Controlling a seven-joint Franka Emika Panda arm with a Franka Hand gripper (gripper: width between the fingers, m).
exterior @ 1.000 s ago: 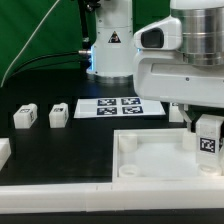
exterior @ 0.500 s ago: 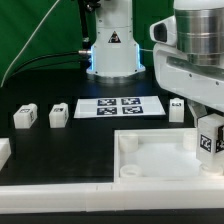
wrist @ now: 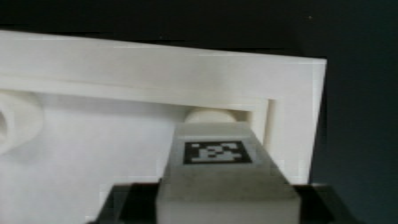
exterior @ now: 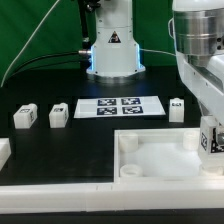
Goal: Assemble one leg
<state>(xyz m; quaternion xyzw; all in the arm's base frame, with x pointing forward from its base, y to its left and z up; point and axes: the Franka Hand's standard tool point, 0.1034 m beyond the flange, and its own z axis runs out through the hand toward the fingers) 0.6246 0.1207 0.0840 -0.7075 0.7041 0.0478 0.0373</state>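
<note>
Beyond the tray's [exterior: 160, 160] left side, at the exterior view's left edge, a white part [exterior: 3, 152] is cut off by the frame. Left of the tray and further back, a first loose leg [exterior: 25, 116] and a second loose leg [exterior: 57, 115] stand side by side but apart, their small square tags too fine to read. Behind the tray lies the marker board [exterior: 120, 106] with four black-and-white tags. Behind that stands the arm's base [exterior: 110, 55], which bears a triangular warning sign [exterior: 113, 40]. Just behind the tray's back right corner stands a third loose leg [exterior: 177, 109]. Over the tray's right end, the gripper [exterior: 210, 143] is closed on the held leg [exterior: 209, 138], tag facing out. In the wrist view, the held leg [wrist: 219, 152] points at an inner corner of the tray [wrist: 107, 80]. Whether the two touch cannot be told.
</note>
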